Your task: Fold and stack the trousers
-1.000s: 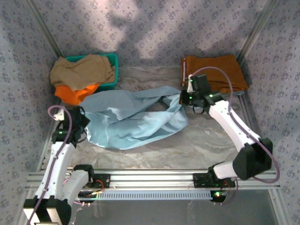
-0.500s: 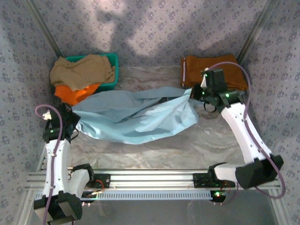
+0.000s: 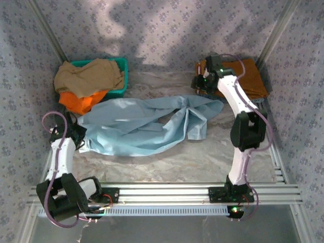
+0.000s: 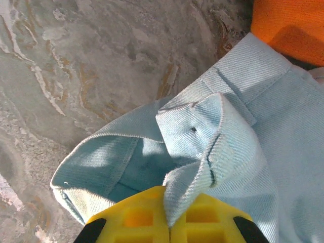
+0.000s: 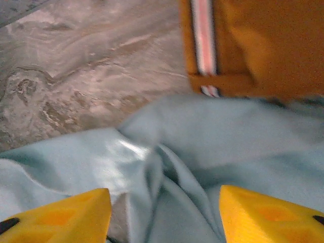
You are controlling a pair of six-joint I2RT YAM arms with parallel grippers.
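Clamps the left end of the trousers [image 3: 142, 126] in the left end effector [image 4: 169, 217], long axis running rightward across the desk [image 3: 212, 152] to the right end effector [image 5: 162, 195], hanging apart just over their far-right end.

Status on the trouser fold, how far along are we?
Done: little; the pale blue trousers lie rumpled and unfolded across the table. In hand: the left gripper is shut on an edge at their left end; the right gripper is open over the other end. Left: every fold, then stacking, probably on the folded rust-brown trousers at the far right.
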